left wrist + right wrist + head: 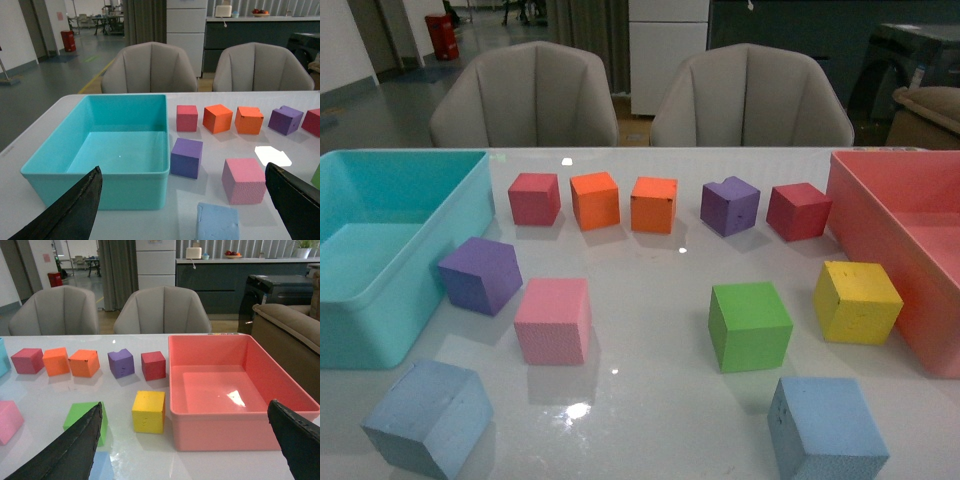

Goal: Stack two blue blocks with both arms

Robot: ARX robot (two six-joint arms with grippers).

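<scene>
Two grey armchairs behind glossy white surface; grey polished floor, dark cabinet, ceiling-light glare.

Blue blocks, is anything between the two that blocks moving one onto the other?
Nothing visible. Bare table lies between the left blue block and the right blue block; the pink cube and green cube sit farther back, off that line.

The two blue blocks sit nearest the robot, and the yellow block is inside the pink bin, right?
Not quite: the front view shows the yellow block on the table beside the pink bin, not inside it. The left blue block and the right blue block do sit nearest the robot.
</scene>
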